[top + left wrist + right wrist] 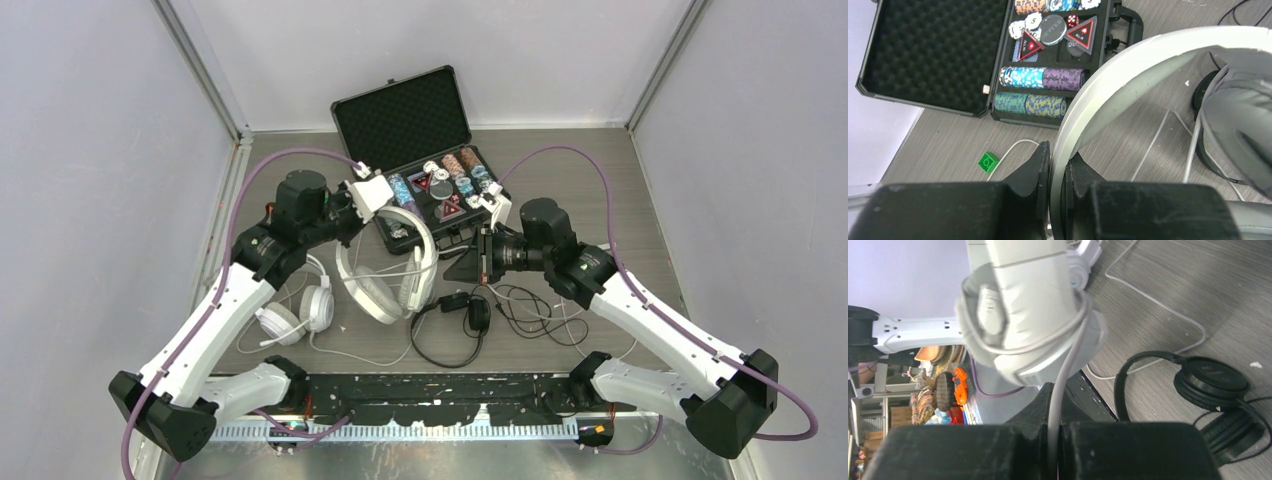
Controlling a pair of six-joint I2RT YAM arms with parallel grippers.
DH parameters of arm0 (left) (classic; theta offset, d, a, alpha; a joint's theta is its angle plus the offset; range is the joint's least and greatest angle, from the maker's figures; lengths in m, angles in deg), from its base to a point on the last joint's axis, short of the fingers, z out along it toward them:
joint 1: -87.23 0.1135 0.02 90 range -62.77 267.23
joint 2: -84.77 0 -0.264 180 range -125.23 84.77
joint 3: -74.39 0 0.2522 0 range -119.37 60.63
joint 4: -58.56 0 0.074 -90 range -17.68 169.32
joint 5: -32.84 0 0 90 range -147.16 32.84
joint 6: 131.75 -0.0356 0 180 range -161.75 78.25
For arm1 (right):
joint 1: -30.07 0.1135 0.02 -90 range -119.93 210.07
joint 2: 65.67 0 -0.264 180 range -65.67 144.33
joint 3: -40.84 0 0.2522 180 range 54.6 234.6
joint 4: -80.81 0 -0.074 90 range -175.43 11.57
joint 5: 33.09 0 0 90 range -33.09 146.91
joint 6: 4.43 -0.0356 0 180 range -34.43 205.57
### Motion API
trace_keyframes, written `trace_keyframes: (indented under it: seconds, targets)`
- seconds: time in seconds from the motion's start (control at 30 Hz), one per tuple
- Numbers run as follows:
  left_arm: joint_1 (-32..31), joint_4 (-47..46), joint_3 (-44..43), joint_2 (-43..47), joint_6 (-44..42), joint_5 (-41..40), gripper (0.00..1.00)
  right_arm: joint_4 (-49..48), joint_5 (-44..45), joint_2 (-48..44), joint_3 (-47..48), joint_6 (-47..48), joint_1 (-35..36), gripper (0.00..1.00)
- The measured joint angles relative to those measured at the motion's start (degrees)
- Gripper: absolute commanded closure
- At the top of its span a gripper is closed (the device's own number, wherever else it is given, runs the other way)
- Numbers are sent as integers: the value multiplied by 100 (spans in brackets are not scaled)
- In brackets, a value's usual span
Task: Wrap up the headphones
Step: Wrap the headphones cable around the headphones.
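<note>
Your left gripper (1057,172) clamped the white-grey headphones (1118,67); right gripper (1053,440) pinched their cord (1070,357), cup (1018,315) directly above jaws, upper centre.

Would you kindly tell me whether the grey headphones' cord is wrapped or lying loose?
Partly wrapped: the cord loops around one ear cup, then runs down into the shut right gripper.
</note>
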Motion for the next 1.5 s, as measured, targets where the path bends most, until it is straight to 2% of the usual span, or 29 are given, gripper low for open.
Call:
trace_keyframes:
  seconds: [0.03,0.17,0.23,0.6,0.9,1.17,1.5]
  targets:
    - [0,-11,22,11,-2,-35,100,-59,-28,0,0,-68,0,88]
    - [7,-15,142,48,2,-304,100,-361,-118,0,0,-380,-22,100]
    - [0,-61,170,59,94,-437,100,-492,-160,2,0,-535,-22,100]
    - [-7,-310,177,76,1401,-1578,100,-1255,-214,573,367,-1429,-35,91]
    - [-146,-485,201,44,2092,-2061,100,-1403,-166,890,955,-1742,-52,85]
    - [-282,-540,345,-55,2334,-2645,100,-1412,-151,1095,1298,-1858,-46,85]
    - [-319,-326,313,-457,3412,-3412,100,-1274,234,1453,1530,-1853,483,83]
